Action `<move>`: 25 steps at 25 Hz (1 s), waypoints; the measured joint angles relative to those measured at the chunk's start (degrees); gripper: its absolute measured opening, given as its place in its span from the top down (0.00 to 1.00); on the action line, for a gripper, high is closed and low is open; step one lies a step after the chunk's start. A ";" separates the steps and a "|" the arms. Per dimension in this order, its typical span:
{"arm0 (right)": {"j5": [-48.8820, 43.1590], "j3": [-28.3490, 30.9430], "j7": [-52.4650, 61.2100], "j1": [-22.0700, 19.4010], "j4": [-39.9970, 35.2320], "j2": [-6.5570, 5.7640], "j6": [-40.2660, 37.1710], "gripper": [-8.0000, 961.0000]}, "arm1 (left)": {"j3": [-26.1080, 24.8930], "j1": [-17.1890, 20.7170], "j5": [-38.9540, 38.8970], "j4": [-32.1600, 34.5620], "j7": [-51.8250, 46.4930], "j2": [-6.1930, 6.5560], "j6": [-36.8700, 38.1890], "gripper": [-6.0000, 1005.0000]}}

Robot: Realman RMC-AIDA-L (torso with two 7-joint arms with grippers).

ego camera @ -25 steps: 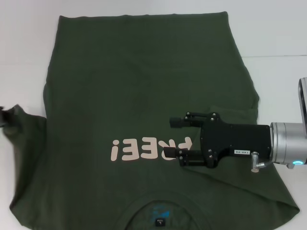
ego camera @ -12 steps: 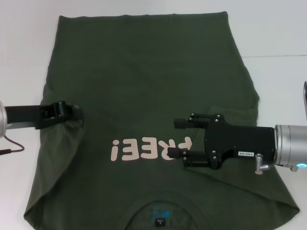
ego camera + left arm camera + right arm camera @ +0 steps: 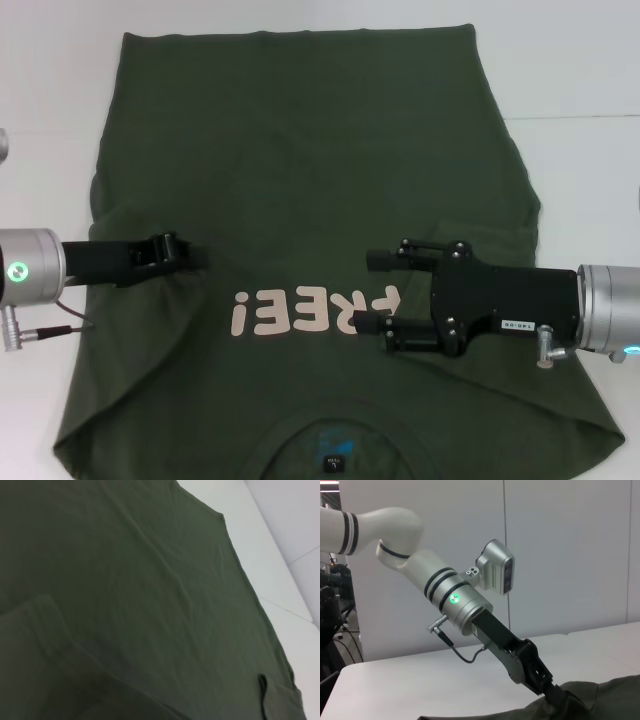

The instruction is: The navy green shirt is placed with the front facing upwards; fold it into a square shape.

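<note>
Left gripper (image 3: 195, 256): jaws pinched together on a fold of the navy green shirt (image 3: 300, 150), sleeve cloth carried inward over the torso, probably to bring the sleeve flap in toward the midline as a first fold. From the right wrist view, same left gripper (image 3: 555, 694) seen biting into a raised ridge of fabric, cloth bunched at the tips. Right gripper (image 3: 375, 290): jaws apart, hovering over the chest just beside the end of the pale "FREE!" lettering (image 3: 315, 310), holding nothing, likely placed there after laying down its own side or ready to pin the cloth. Shirt spread front-up on the white tabletop (image 3: 580, 80), collar and small label (image 3: 332, 464) nearest the robot, hem at the far side. On the robot's right, sleeve apparently already folded in, a diagonal crease running out toward the near corner. Far hem straight and flat, side edges slightly bowed. Bare tabletop showing beyond both side edges and past the hem, plenty of room for withdrawing either arm outward; little margin at the collar end, shirt running off the near edge of view.
</note>
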 joint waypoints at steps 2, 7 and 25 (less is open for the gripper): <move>0.02 0.00 0.00 -0.11 -0.05 0.00 -0.45 0.19 | -0.16 -0.30 -1.11 -1.52 0.39 0.22 0.06 0.95; 0.02 0.04 0.79 -0.22 -0.66 -0.10 -1.70 0.19 | -1.77 0.01 -5.60 -2.29 4.74 0.43 5.01 0.87; -16.12 -8.25 70.55 -0.31 -40.38 -0.42 -4.47 0.16 | -14.99 2.90 -17.47 -4.81 25.61 1.36 23.51 0.26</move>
